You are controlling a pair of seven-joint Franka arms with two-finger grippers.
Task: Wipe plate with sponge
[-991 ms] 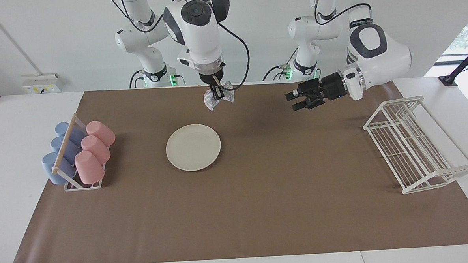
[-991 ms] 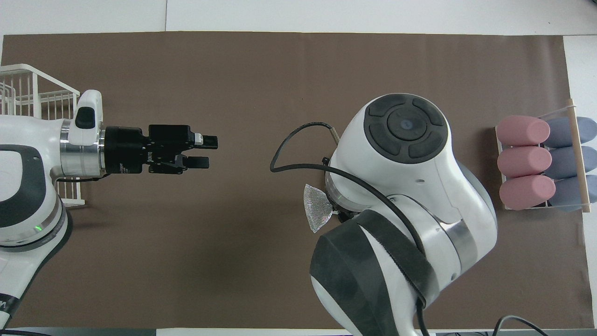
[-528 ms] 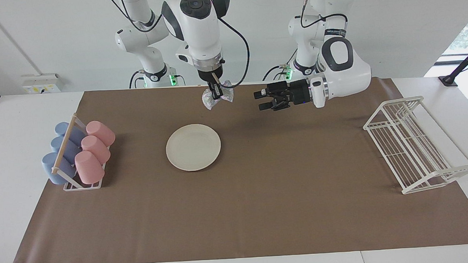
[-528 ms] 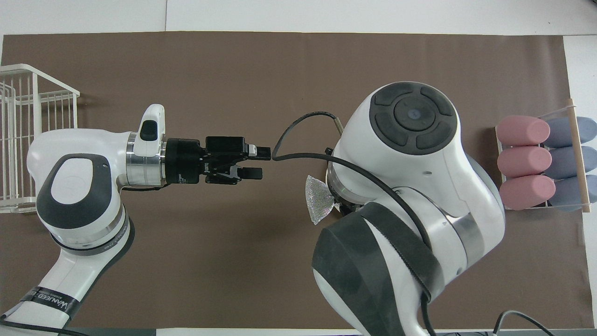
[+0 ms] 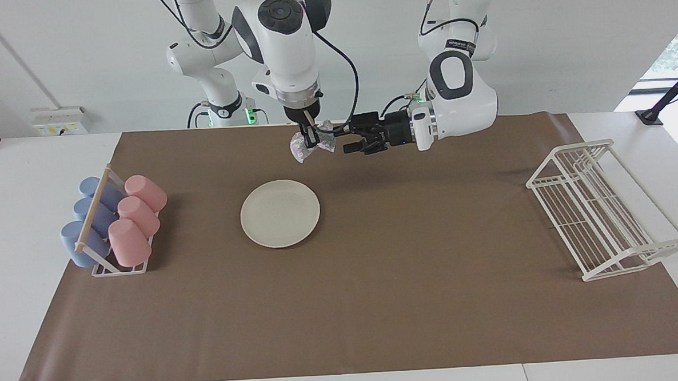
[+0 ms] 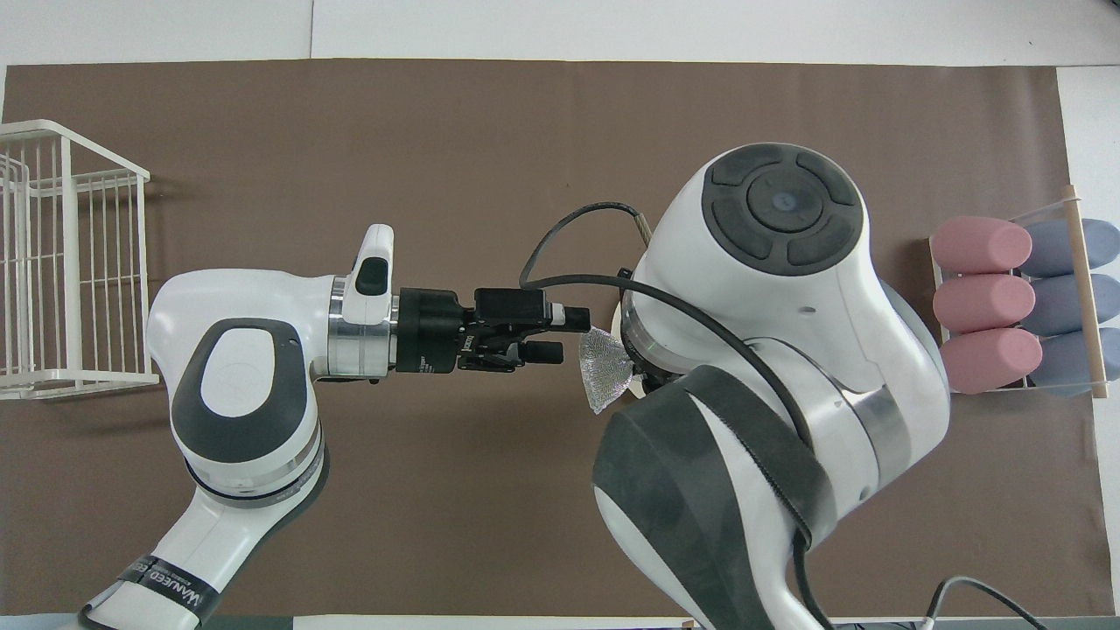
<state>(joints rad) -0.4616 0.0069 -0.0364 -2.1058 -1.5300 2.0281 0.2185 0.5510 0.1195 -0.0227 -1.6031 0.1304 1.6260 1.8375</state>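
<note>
sponge: small silvery-grey glittery sponge [image 5: 313, 143], long axis roughly level, one lobe poking toward the left gripper
right gripper [image 5: 312, 135]: pinched tight on the sponge's waist, up in the air
left gripper [image 5: 345, 139]: fingers spread wide, holding nothing, right beside the sponge
plate: round cream-white plate [image 5: 280, 213] flat on the brown table mat [image 5: 378, 303], below the right gripper

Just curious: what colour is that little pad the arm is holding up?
Silvery grey and glittery; the sponge shows best in the overhead view.
</note>
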